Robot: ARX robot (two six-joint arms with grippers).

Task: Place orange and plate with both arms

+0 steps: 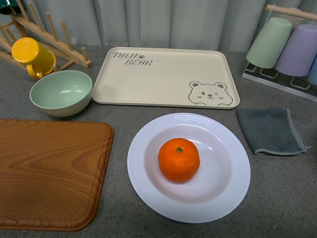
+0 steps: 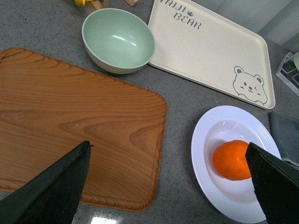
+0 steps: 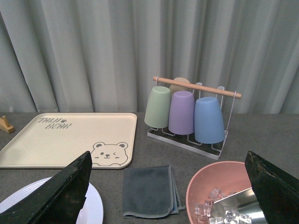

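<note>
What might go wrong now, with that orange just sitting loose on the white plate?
1. The orange is round and lies loose in the shallow plate; if the plate is lifted at a tilt, it may roll off.
2. The plate's rim stands only a little above the table, so a grip on it might slip.
3. The grey cloth and the wooden board lie close on either side; an arm coming in could catch them.

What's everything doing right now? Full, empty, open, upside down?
orange, whole, sitting in the plate
plate, upright, holding the orange
green bowl, upright, empty
tray, flat, empty
board, flat, bare
cloth, folded
cups, upside down on their wire rack
mug, tipped on the wooden rack
pink bowl, holding ice
left gripper, jaws open, empty
right gripper, jaws open, empty
</note>
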